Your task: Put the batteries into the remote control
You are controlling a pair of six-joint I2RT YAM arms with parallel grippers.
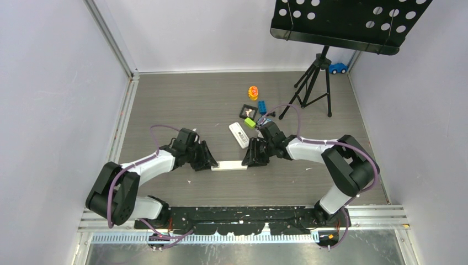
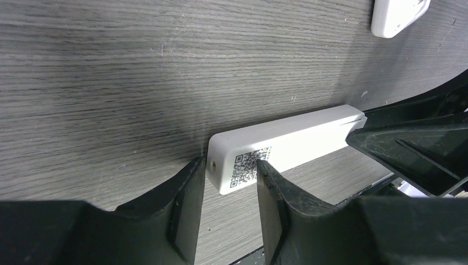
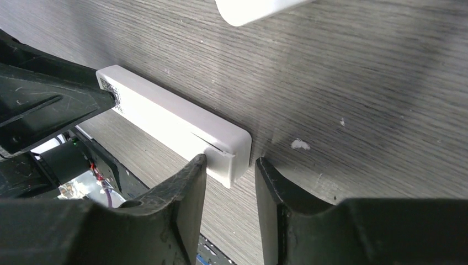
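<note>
Top external, two white remotes (image 1: 239, 135) (image 1: 229, 165), one between two end effectors (image 1: 213, 163) (image 1: 248, 161)

The grey wood-grain bench (image 1: 165, 99) carries a long white remote (image 1: 229, 165) near its centre. At about 1 o'clock from it lie a second white remote (image 1: 239, 134), a green block (image 1: 250, 122), a blue block (image 1: 262, 105) and a tripod (image 1: 314, 80).

Grey wood-grain tabletop (image 1: 165, 99); pale lilac walls (image 1: 49, 83); black tripod stand (image 1: 315, 83).

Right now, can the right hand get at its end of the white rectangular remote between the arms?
Probably yes: the right hand straddles that end of the white rectangular remote, nothing between; the left hand is at the other end.
</note>
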